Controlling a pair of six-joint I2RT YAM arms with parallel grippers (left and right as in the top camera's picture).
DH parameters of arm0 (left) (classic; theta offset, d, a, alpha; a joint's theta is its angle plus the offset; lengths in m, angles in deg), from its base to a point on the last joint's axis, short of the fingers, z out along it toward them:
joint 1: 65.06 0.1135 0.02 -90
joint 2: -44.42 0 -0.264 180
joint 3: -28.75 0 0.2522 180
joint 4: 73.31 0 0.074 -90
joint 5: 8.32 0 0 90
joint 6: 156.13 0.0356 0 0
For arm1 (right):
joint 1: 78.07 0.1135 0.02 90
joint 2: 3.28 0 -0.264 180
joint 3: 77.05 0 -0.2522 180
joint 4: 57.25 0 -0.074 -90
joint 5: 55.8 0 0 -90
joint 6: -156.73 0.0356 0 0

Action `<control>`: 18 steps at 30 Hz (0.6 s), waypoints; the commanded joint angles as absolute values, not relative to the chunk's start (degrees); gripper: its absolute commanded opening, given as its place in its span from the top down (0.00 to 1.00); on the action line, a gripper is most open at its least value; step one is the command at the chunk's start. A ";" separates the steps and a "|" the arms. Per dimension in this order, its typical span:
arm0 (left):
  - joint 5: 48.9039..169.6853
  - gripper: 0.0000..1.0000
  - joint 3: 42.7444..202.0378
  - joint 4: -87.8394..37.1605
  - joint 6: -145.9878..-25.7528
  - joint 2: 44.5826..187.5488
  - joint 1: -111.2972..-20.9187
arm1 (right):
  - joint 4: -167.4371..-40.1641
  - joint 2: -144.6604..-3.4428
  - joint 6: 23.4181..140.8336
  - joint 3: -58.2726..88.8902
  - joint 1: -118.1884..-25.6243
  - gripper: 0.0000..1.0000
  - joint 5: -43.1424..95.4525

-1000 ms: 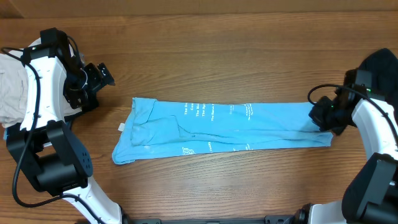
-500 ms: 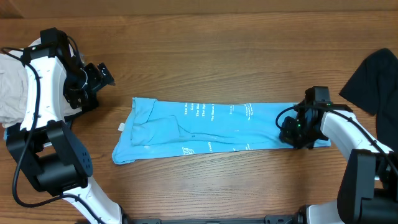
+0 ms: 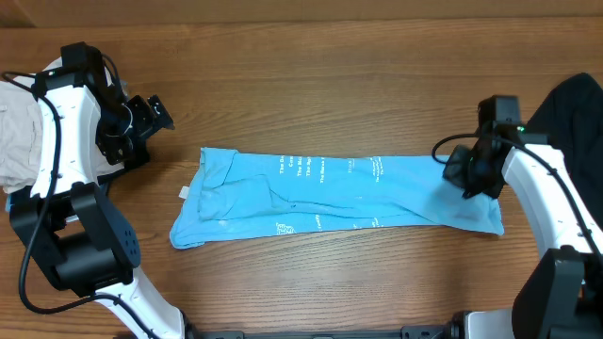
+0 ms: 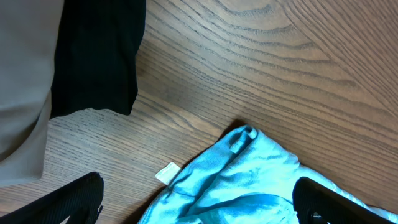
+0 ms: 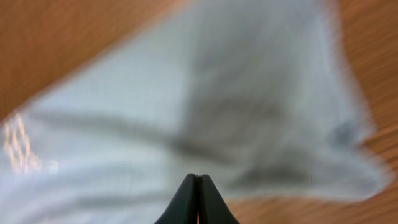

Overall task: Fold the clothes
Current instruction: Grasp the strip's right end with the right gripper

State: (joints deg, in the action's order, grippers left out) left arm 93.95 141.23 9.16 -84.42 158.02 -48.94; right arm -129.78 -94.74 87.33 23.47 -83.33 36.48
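Overhead view: even, diffuse light and sharp focus except for the motion-blurred right gripper; soft shadows lie under both arms on the brown wood-grain table (image 3: pixel 330 85). Left wrist view: crisp grain ahead of the wide-spread left gripper (image 4: pixel 198 186), evenly lit. Right wrist view: badly smeared. The pressed-together right gripper (image 5: pixel 198 183) is itself sharp, but beyond it the sky-blue short-sleeved cotton T-shirt (image 5: pixel 205 106) reads washed-out grey-white, with streaked wood at the frame edges.
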 commanded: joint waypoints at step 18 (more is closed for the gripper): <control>94.63 0.00 141.38 9.12 -84.35 158.52 -48.96 | -119.92 -109.19 55.74 21.99 -112.53 0.34 16.51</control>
State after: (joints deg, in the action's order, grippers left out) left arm 93.95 141.23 9.18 -84.44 158.02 -48.94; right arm -119.92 -104.75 58.61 22.75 -113.82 19.48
